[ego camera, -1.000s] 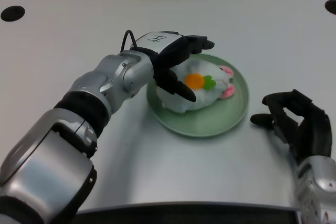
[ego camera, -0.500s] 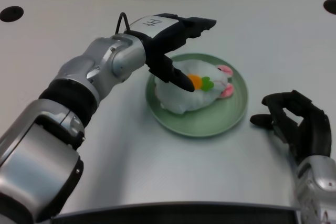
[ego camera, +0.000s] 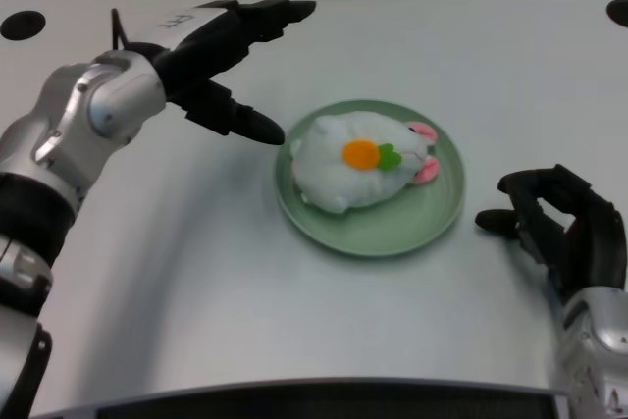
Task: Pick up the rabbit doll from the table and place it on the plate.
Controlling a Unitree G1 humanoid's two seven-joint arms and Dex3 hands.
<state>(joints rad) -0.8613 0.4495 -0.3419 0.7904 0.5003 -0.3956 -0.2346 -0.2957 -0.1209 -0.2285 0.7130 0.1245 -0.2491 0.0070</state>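
The robot's left hand [ego camera: 221,56] is hovering above the white table [ego camera: 196,272], up and to the left of the plate, with its black fingers [ego camera: 250,126] spread apart and holding nothing; the lowest fingertip is pointing toward the plate's left rim without touching it. The white rabbit doll [ego camera: 358,160] is lying on the round green plate [ego camera: 392,233] near the middle of the table, showing an orange carrot patch with green leaves on top and pink ears toward the right. The silver left forearm [ego camera: 83,130] is stretching back toward the picture's lower left edge.
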